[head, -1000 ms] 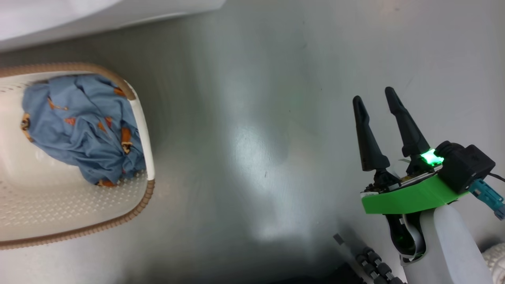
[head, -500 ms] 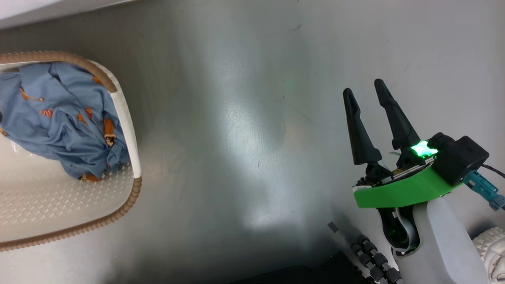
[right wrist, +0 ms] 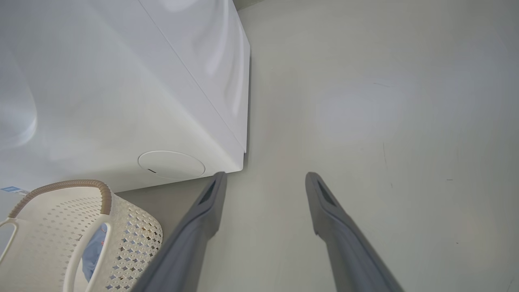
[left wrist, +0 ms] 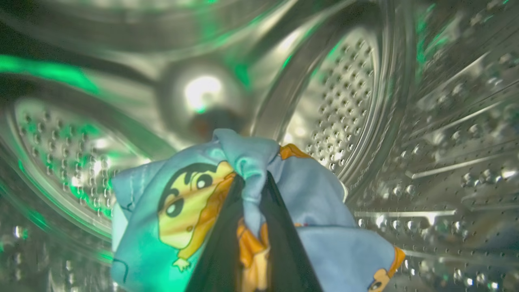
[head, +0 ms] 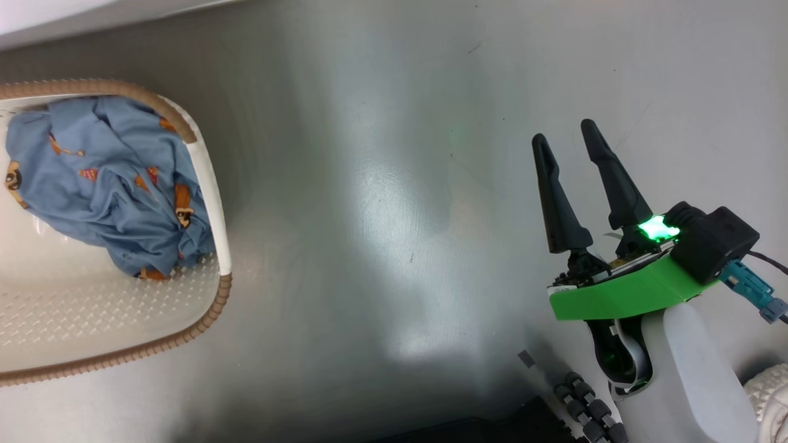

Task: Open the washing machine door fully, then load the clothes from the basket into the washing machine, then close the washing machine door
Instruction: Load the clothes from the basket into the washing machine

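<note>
The left gripper [left wrist: 252, 178] is pinched tight on a fold of a blue garment [left wrist: 324, 194], whose cartoon print bunches around the dark fingers. It sits inside the steel drum [left wrist: 348, 97] of the washing machine [right wrist: 121, 81], with the perforated back wall far ahead and the ribbed side wall to the right. The step in hand looks like dropping this piece. It would go best to let go low and well inside, so no fabric hangs over the opening, then draw the fingers straight back so the fold does not snag on them. The right gripper [head: 563, 132] hovers spread and empty over the grey floor [head: 381, 215], right of the basket [head: 212, 184]. More of the clothes [head: 104, 191] lie heaped at the basket's right end, near the machine's white front, so loading seems only partly done
</note>
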Tool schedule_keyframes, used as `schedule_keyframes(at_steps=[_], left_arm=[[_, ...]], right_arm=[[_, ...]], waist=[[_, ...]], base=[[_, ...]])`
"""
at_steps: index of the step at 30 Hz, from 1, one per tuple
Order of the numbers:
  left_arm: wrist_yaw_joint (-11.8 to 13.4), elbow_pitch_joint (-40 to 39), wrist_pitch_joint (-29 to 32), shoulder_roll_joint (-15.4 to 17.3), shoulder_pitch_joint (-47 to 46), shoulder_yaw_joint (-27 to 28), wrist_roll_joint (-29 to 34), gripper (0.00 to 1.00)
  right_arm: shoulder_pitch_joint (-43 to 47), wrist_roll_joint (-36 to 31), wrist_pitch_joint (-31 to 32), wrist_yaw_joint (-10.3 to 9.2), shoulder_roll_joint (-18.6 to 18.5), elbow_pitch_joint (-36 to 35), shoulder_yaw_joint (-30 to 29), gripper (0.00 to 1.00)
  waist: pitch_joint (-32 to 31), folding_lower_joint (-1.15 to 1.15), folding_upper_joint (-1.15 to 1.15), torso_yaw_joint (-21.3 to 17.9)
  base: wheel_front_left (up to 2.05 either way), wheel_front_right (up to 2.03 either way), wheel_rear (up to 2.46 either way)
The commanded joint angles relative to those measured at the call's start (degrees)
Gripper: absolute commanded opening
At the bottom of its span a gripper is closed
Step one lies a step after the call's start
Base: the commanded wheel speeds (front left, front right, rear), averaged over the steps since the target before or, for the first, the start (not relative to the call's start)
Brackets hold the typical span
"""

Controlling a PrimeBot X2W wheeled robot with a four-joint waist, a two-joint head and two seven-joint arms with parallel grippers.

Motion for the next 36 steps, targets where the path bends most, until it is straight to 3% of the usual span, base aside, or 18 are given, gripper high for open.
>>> schedule_keyframes(at_steps=[1,2,3,10,18,31,36], left_arm=[[-0.17,-0.49,1.27,2.70,0.16,0.30,-1.03,0.00],[-0.17,0.57,2.77,2.58,0.12,0.18,-2.24,0.47],[-0.17,1.63,4.42,2.62,-0.03,0.01,-3.04,1.00],[0.11,5.87,10.81,1.94,-1.06,-0.96,-6.06,1.00],[0.77,6.45,10.31,-0.38,2.48,-1.42,-7.30,1.00],[2.04,0.86,7.21,-3.85,15.62,-2.87,-8.71,1.00],[3.86,-6.09,6.10,-4.03,22.82,-2.66,-9.52,1.00]], right_arm=[[2.06,0.27,-0.27,0.16,0.46,-0.86,1.51,1.00],[2.16,0.27,-0.27,0.16,0.46,-0.78,1.51,1.00],[2.26,0.22,-0.27,0.16,0.46,-0.70,1.44,1.00],[2.23,0.02,-0.27,0.16,0.46,0.02,1.05,1.00],[2.53,-0.23,-0.27,0.16,0.46,0.86,0.11,1.00],[4.56,-1.43,-0.27,0.16,0.11,2.31,-0.89,1.00],[5.22,-1.87,-0.27,0.16,-0.33,2.04,-1.59,1.00]], waist=[[-0.20,0.00,0.00,0.10],[-0.34,0.00,0.00,0.18],[-0.45,0.00,0.00,0.30],[-1.85,0.00,0.00,1.35],[-5.53,0.00,0.00,2.92],[-13.25,0.00,0.00,6.20],[-14.80,0.00,0.00,7.24]], base=[[0.00,0.00,0.00],[0.00,0.00,0.00],[0.00,0.00,0.00],[0.00,0.00,0.00],[0.00,0.00,0.00],[0.00,0.00,0.00],[0.00,0.00,0.00]])
